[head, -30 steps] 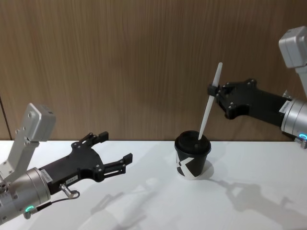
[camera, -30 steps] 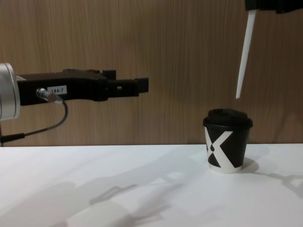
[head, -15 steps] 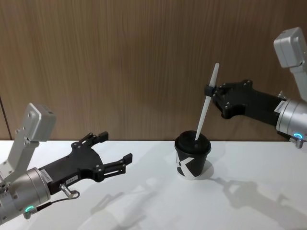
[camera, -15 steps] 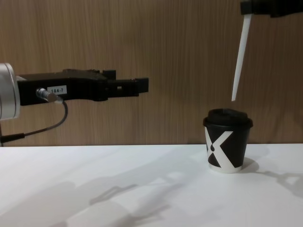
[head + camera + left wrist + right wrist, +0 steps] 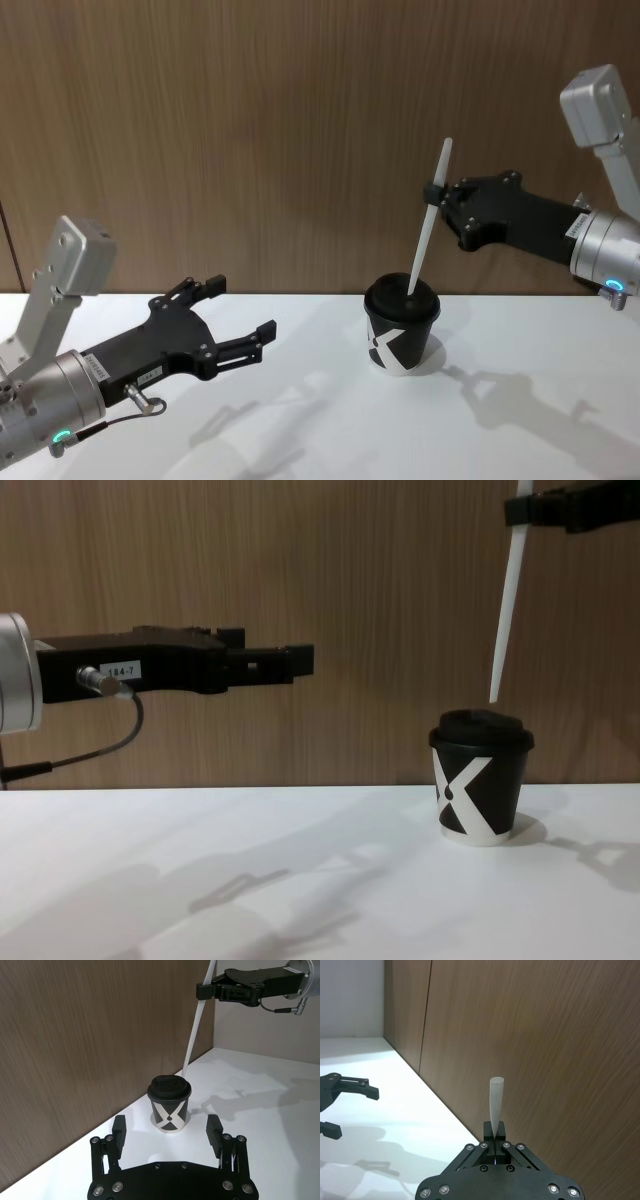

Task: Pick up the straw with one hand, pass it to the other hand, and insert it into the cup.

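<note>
The black cup (image 5: 401, 330) with its white X mark and black lid stands upright on the white table. Above it, my right gripper (image 5: 432, 193) is shut on the white straw (image 5: 425, 230), pinching it near its upper end. The straw hangs steeply, its top leaning slightly toward the right. In the chest view the straw (image 5: 505, 610) ends a small gap above the lid of the cup (image 5: 480, 780). My left gripper (image 5: 241, 308) hovers open to the left of the cup, holding nothing; from its wrist, the cup (image 5: 170, 1105) sits just beyond its fingers (image 5: 120, 1130).
A brown wooden wall (image 5: 250, 130) rises directly behind the cup at the table's far edge. The white table (image 5: 300, 410) stretches bare in front of the cup and between the two arms.
My right gripper has come down and slightly left with the straw, bringing the straw's lower tip closer to the cup's lid. The left arm has stayed still.
</note>
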Motion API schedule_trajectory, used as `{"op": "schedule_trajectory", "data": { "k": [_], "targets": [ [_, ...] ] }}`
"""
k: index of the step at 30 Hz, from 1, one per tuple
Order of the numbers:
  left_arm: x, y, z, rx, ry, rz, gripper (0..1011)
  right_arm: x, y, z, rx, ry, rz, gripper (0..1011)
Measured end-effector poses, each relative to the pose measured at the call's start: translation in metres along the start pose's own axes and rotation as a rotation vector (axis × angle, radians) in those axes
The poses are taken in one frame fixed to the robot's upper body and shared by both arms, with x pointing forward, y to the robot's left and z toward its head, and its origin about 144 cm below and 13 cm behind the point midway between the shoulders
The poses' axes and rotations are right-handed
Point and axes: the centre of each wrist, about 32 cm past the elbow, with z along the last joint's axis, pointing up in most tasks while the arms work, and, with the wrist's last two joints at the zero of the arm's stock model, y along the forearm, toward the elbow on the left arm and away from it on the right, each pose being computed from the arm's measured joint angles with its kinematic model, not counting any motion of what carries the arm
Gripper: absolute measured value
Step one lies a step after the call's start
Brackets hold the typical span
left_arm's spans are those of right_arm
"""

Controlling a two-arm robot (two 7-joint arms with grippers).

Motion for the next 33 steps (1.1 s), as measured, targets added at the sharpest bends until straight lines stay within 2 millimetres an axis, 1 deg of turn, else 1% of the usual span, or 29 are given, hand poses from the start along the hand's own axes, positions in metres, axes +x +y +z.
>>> {"op": "schedule_trajectory", "data": {
  "k": [33],
  "targets": [
    [0.0, 0.0, 0.0, 0.0, 0.0, 0.0, 1003, 0.0103, 0.008, -0.0094, -0.021, 0.001, 0.005, 8]
  ]
}}
